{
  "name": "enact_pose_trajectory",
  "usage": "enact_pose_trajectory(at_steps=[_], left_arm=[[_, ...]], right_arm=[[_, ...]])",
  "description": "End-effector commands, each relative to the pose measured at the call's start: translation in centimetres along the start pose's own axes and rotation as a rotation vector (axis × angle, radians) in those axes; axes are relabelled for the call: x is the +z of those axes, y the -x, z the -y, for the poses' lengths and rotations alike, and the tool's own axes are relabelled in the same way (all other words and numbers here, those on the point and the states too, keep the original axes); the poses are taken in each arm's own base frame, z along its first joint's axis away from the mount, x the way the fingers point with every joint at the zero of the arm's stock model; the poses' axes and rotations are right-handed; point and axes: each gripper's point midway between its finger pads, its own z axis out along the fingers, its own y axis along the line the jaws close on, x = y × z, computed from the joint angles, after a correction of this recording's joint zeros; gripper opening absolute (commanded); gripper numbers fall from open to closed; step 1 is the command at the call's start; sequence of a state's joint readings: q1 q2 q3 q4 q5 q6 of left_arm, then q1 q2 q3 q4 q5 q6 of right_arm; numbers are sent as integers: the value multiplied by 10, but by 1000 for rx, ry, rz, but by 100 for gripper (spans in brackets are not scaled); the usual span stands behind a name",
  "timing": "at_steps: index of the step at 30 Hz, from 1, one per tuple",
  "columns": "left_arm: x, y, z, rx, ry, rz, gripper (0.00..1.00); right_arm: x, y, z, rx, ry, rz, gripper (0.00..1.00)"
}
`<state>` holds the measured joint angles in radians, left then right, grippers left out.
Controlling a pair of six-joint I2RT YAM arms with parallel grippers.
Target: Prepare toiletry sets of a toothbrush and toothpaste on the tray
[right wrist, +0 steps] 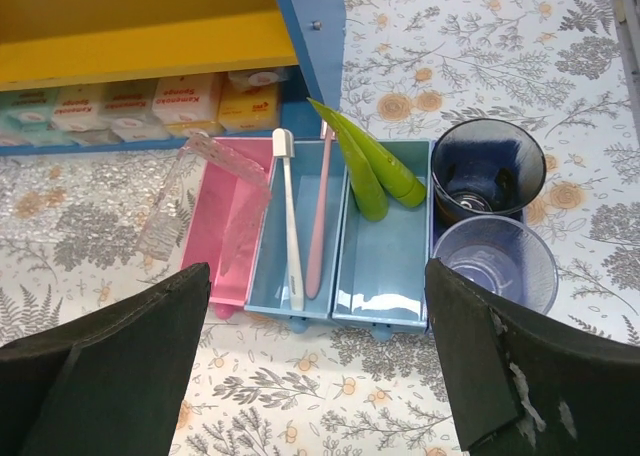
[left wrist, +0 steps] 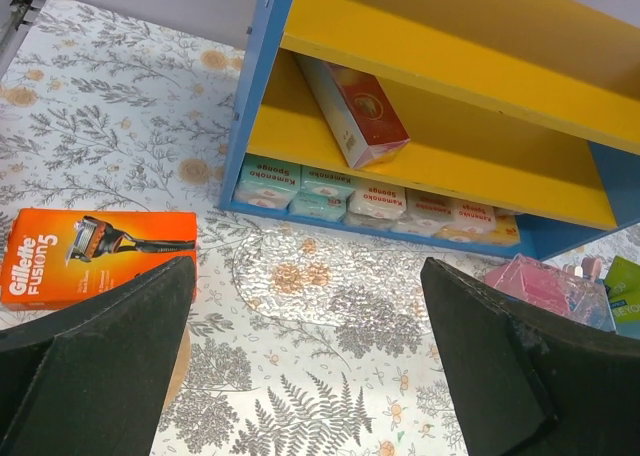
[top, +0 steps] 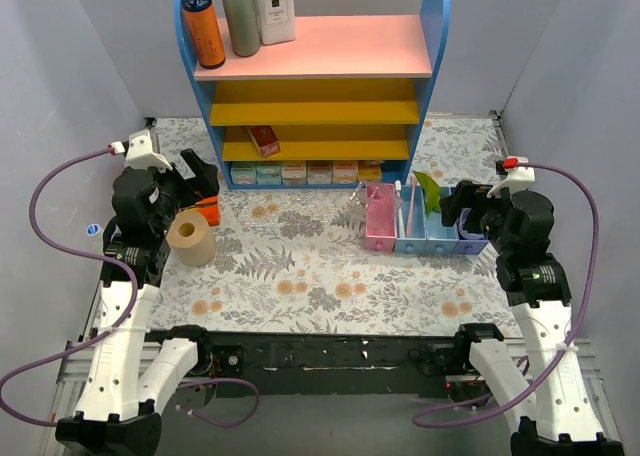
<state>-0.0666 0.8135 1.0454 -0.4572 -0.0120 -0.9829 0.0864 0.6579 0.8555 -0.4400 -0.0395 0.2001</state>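
Note:
A white toothbrush [right wrist: 290, 226] and a pink one [right wrist: 320, 211] lie in a light blue bin [right wrist: 268, 276]. Two lime-green toothpaste tubes [right wrist: 375, 171] lean in the neighbouring blue bin [right wrist: 385, 276]. A dark see-through cup [right wrist: 488, 171] and a clearer cup [right wrist: 497, 266] stand to their right. The clear tray shows as a bumpy see-through patch lying flat in front of the shelf [left wrist: 300, 276]. My right gripper [right wrist: 315, 376] is open and empty, on the near side of the bins. My left gripper [left wrist: 310, 366] is open and empty, near the tray's left end.
A pink bin [right wrist: 225, 256] holds a leaning clear plastic piece [right wrist: 190, 196]. The blue shelf unit [top: 315, 86] stands at the back with bottles, a red box [left wrist: 355, 111] and sponge packs. An orange razor box [left wrist: 95, 256] and a paper roll [top: 190, 241] sit by my left gripper.

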Motion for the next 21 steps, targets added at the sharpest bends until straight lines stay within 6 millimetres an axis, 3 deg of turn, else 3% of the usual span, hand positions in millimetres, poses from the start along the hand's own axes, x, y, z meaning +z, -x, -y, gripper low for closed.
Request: enact_pose_trajectory(at_steps=[1,5,8,13,18,21], left_arm=[[-6,12,2,14,0,22,98],[-4,14,11,27,-56,42,98],[0,12,14,52,-82,31,98],[10,4,27,57,-172,33,98],[27,13,24,33,-164,137,98],[39,8,18,55,-152,167,98]], right_arm=[[-2,20,5,-53,-32,29,95],[3,21,13,-74,-74,31,94],[9,23,8,-79,-44,34,92],[21,18,11,-89,-50,-11,80],[35,2,18,-97,-77,-126,66],[40,-6,21,-99,-86,-179,61]])
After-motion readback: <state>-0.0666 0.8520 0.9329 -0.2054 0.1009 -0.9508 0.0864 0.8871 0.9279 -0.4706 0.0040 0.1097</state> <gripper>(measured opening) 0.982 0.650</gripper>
